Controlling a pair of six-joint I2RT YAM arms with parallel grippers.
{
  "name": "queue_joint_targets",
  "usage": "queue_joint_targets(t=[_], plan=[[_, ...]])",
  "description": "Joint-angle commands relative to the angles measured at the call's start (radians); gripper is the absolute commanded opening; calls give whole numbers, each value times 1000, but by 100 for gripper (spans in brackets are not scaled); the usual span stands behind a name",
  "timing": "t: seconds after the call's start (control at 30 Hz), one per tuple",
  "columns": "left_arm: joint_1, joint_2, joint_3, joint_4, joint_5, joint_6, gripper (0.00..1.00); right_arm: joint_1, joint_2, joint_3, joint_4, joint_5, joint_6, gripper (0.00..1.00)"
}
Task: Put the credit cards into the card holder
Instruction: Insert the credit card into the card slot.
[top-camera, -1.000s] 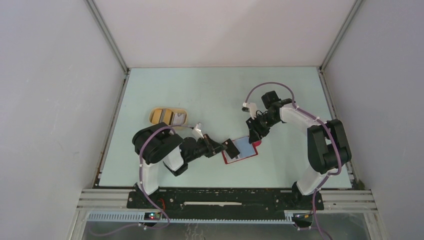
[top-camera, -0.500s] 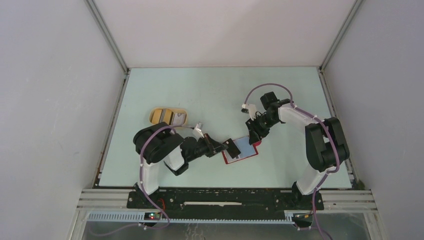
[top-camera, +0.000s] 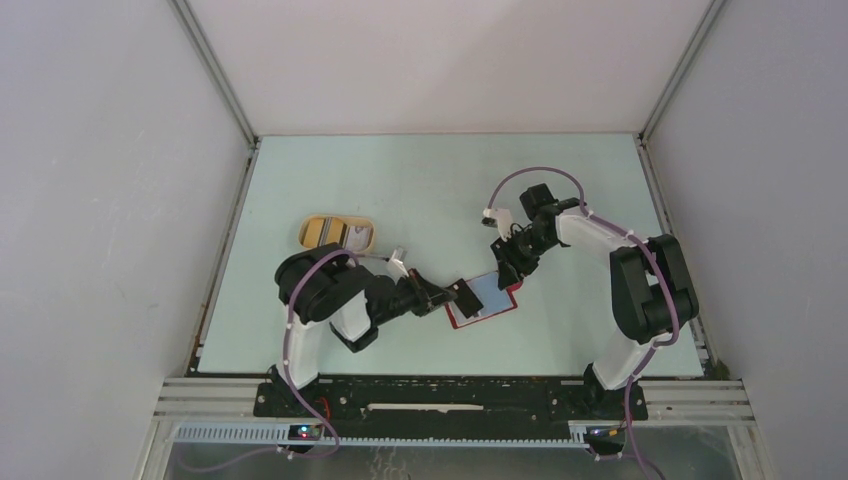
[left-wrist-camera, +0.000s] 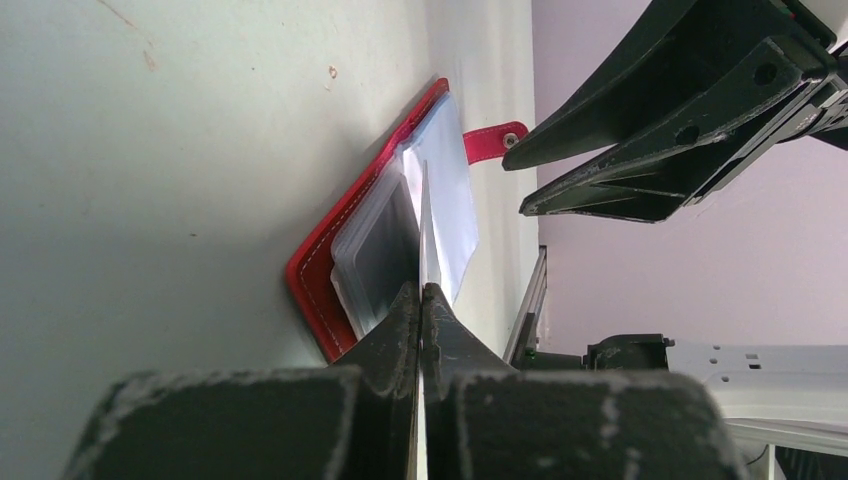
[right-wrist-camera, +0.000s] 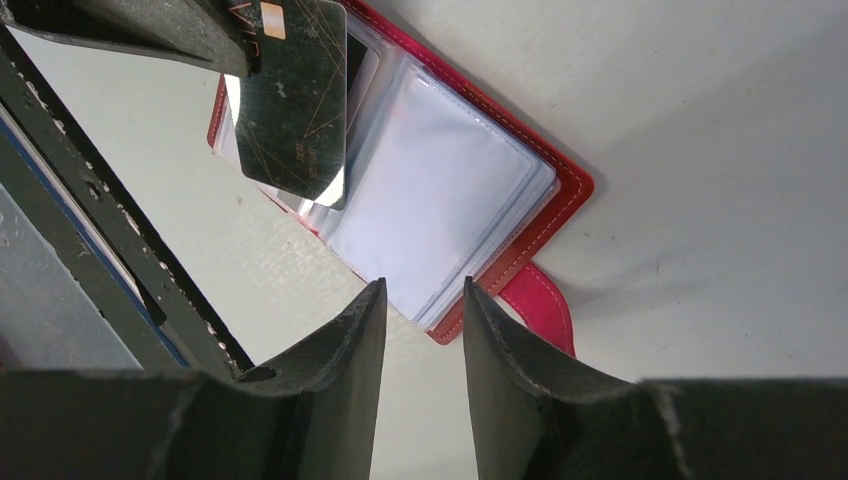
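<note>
card holder (top-camera: 487, 300) lies open and flat on the tabletop (top-camera: 420, 180), between the two arms; red cover, clear plastic sleeves (right-wrist-camera: 440, 200) stacked inside, red closure tab (right-wrist-camera: 545, 305) with snap sticking out of the end nearest the right arm; in the top view its long axis runs diagonal, near-left to far-right

left pincer (left-wrist-camera: 422, 290) clamped fully on one short end of a dark card (right-wrist-camera: 295, 110); card is glossy black with fine gold lines and a gold chip; its long axis runs at a clear angle to the fingers, free end over the holder's left page; edge-on in the left wrist view, so tilt unclear

right pincer (right-wrist-camera: 424, 295) roughly half open, gripping nothing, hanging over the tab end of the holder; contact with it unclear

tan tray (top-camera: 337, 233) sits far-left, well apart, more cards in it
</note>
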Motion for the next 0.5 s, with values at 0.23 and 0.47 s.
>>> queue_joint_targets(t=[0.23, 0.47], plan=[[-16, -16, 35, 55, 35, -25, 0, 13, 25, 42, -13, 25, 14, 42], [-19, -25, 37, 56, 42, -45, 0, 16, 29, 44, -17, 28, 12, 42]])
